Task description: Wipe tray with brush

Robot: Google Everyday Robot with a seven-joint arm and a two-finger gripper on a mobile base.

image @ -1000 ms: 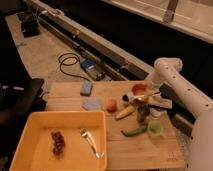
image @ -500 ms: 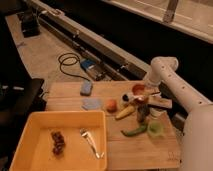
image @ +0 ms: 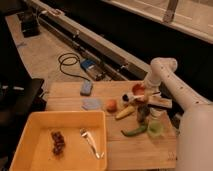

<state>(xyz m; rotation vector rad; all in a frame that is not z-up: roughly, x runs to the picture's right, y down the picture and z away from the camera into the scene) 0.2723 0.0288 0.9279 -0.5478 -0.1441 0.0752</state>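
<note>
Looking over the wooden table [image: 150, 150], we see the yellow-orange tray [image: 30, 127] at its near left corner, with a silver fork [image: 91, 142] and a dark clump [image: 57, 142] inside. The claw [image: 144, 91] hangs low among the clutter near the right edge, beside what seems to be the brush [image: 161, 102]. We cannot tell whether the claw is wide or narrow.

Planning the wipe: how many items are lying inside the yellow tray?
2. A dark clump left of centre, a silver fork to its right, both on the tray floor. Nothing seems hidden. The gripper is over the wooden board, right of the tray.
</note>
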